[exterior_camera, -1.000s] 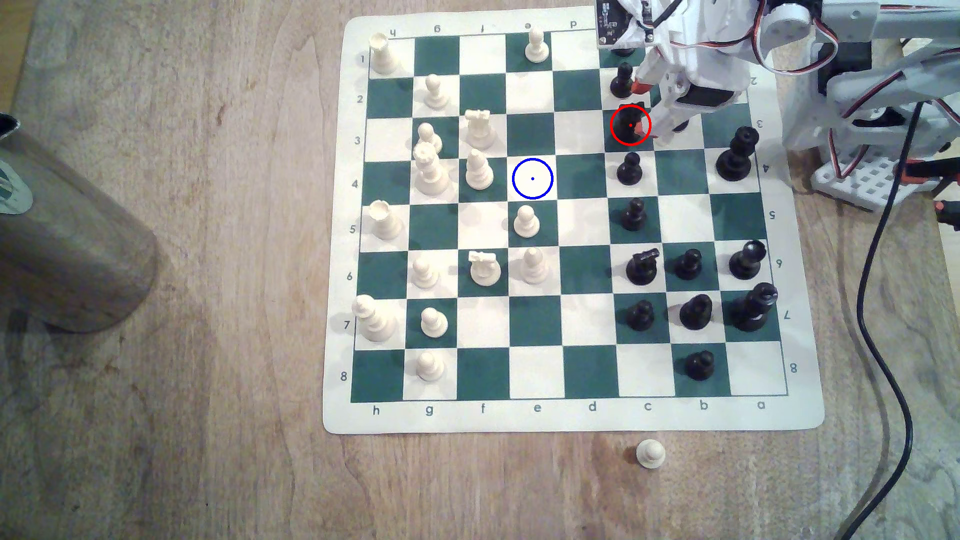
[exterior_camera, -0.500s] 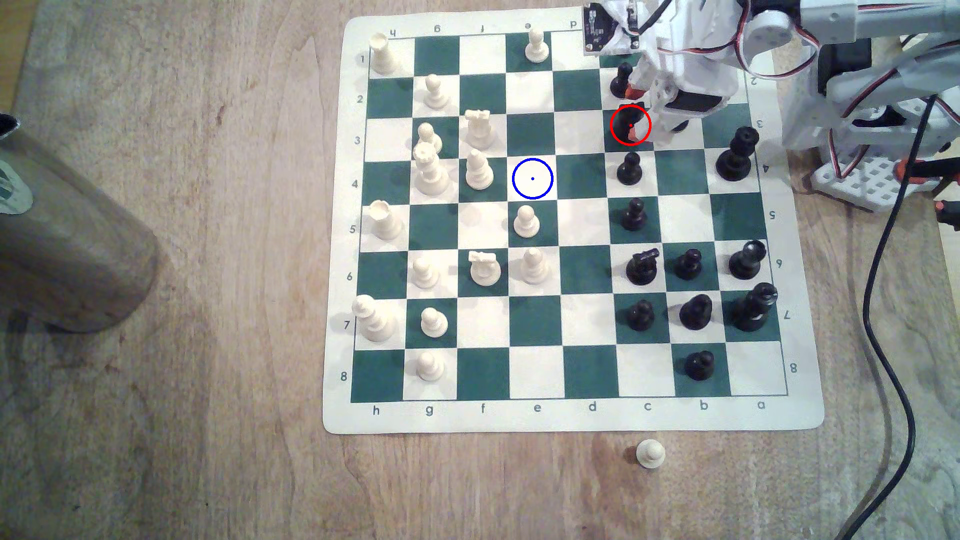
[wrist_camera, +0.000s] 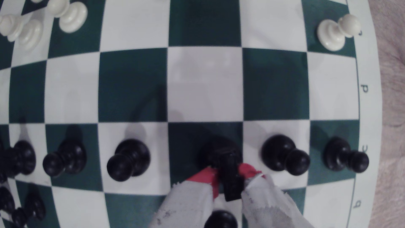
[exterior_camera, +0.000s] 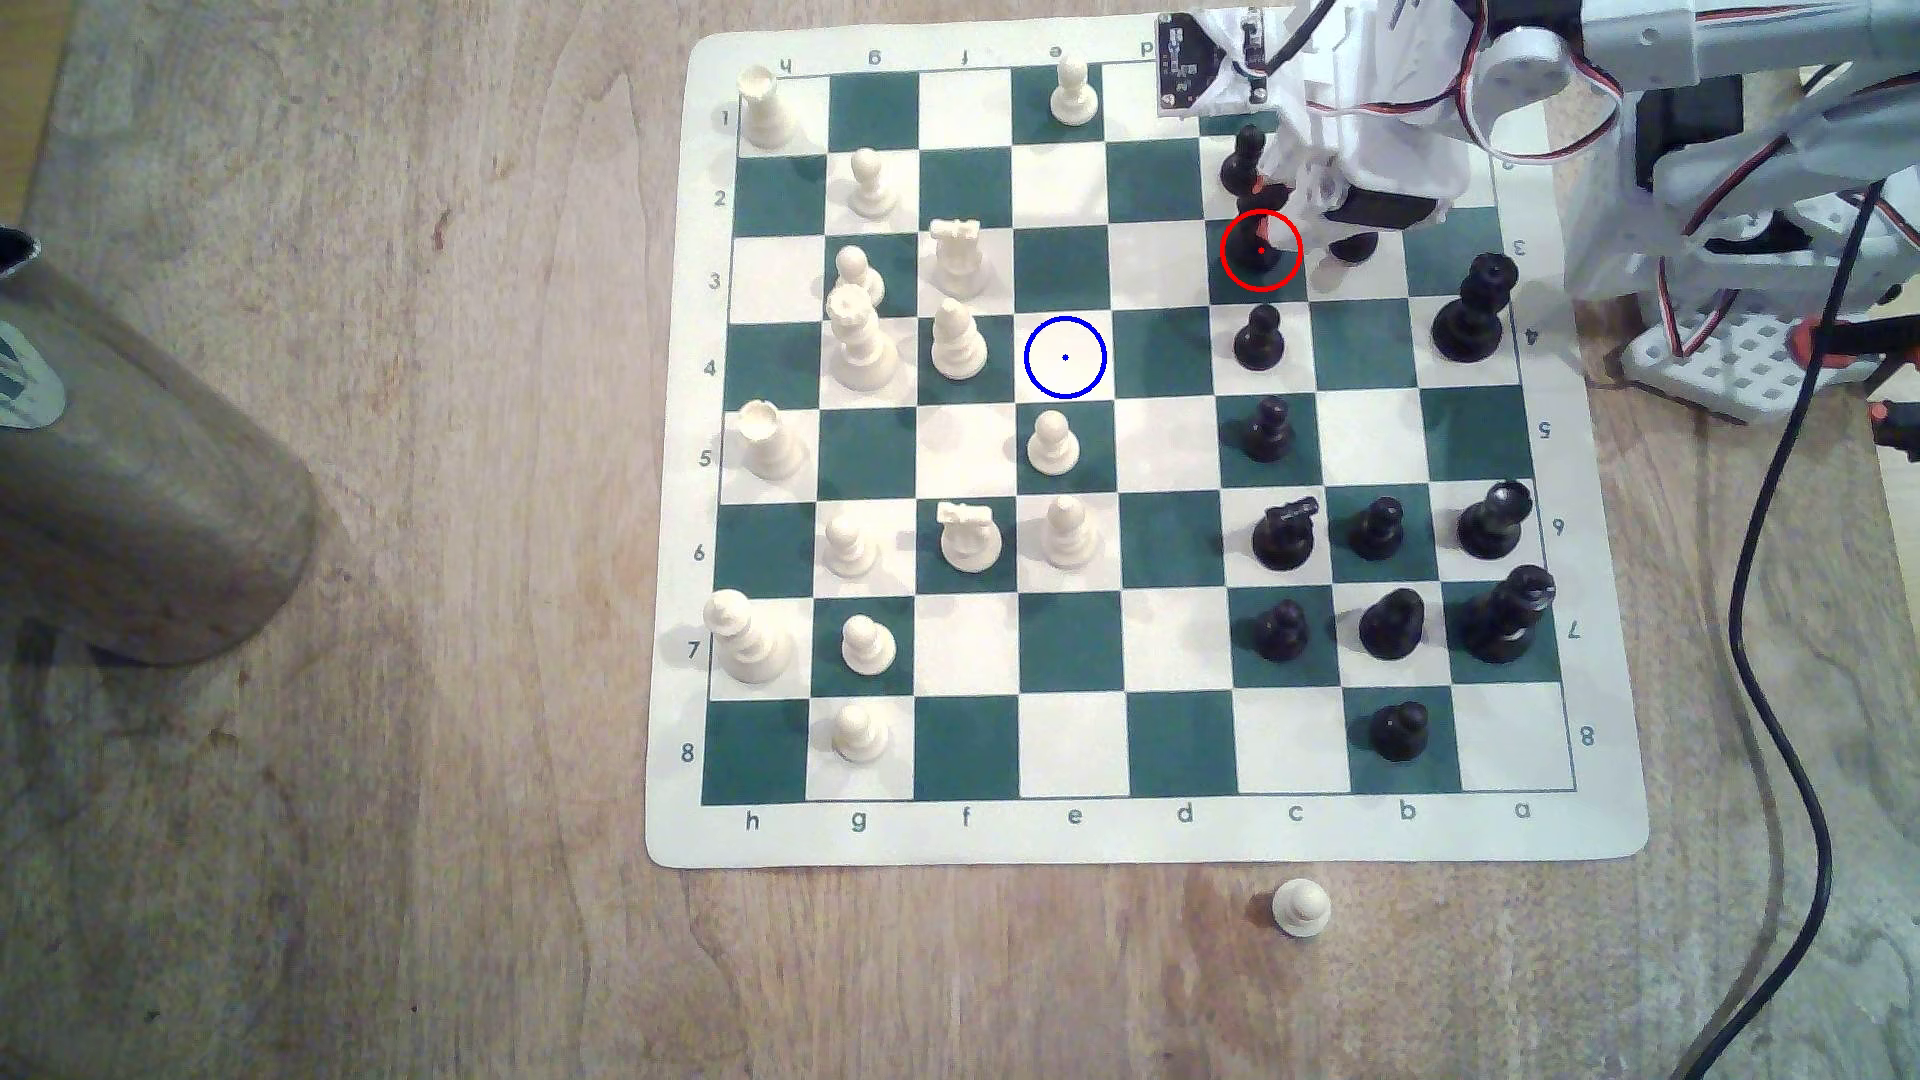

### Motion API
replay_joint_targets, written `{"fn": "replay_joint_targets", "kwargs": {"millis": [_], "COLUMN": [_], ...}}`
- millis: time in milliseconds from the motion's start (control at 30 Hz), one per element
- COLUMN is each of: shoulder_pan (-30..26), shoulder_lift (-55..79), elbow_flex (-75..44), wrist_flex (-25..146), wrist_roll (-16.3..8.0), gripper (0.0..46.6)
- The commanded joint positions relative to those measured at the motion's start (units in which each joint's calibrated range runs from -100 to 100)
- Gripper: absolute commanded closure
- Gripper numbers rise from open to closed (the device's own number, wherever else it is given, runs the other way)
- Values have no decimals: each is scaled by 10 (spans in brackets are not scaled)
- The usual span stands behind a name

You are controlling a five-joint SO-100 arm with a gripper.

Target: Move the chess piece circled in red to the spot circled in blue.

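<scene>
The chess piece circled in red [exterior_camera: 1259,247] stands on a green square in the c file, third rank, at the far right part of the board [exterior_camera: 1143,831] in the exterior view. The gripper [wrist_camera: 229,172] is set down over it: in the wrist view the two red-tipped fingers [wrist_camera: 205,176] sit one on each side of the piece's blocky upper part, touching or all but touching it, so the jaws read as clenched on the piece. Whether its base is off the square cannot be told from either view. The piece stands upright, its long axis vertical, and lies directly between the jaws. The spot circled in blue [exterior_camera: 1065,357] is a cream square two files toward the exterior view's left and one rank nearer the camera, well apart from the piece and unoccupied. Judgement: the coming move is a lift, then a diagonal carry toward that square. A black pawn [exterior_camera: 1258,338] stands on the next square toward the camera and another black pawn [exterior_camera: 1244,161] on the far side, both close to the fingers. A white pawn [exterior_camera: 1051,443] stands just short of the blue ring. The exterior view gives the route and the target; the arm covers the grip there. The wrist view gives the finger contact, and the neighbouring pawns flanking the held piece.
</scene>
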Motion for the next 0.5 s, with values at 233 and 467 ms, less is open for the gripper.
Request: {"fn": "replay_joint_targets", "kwargs": {"millis": [233,467], "shoulder_pan": [-10,-13], "shoulder_lift": [-4,-12], "elbow_flex": [-17,-28], "wrist_flex": [-5,-3], "wrist_roll": [-6,-11], "gripper": [464,464]}}
